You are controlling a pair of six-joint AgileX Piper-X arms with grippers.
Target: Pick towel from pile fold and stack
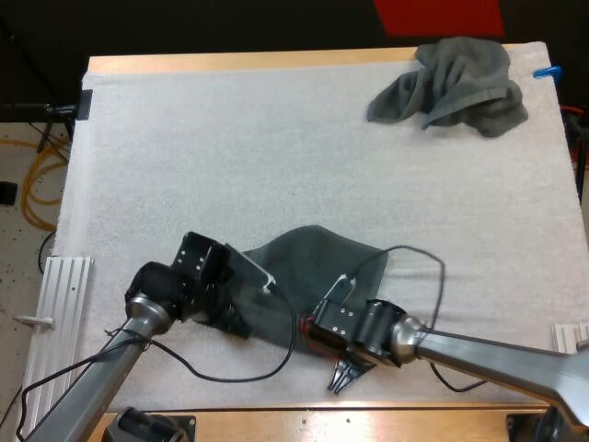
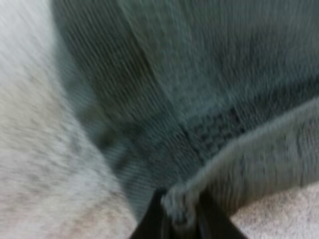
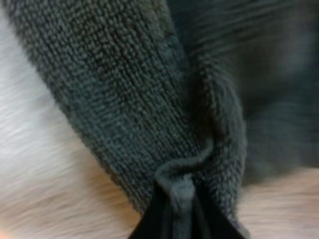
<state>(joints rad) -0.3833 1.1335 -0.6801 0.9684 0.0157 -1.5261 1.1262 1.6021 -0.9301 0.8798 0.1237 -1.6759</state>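
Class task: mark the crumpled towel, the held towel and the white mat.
crumpled towel [image 1: 453, 85], high view, its bunched middle.
held towel [image 1: 313, 274], high view, its flat centre.
white mat [image 1: 230, 147], high view, a bare patch.

No legible text, labels or numbers

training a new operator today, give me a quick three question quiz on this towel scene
1. True or false: the left gripper and the right gripper are each shut on the near towel.
2. Where does the crumpled towel lie? A) at the far right corner of the white mat B) at its near left corner C) on top of the near towel
3. How many towels are on the mat?
Key: 1 true; 2 A; 3 two.
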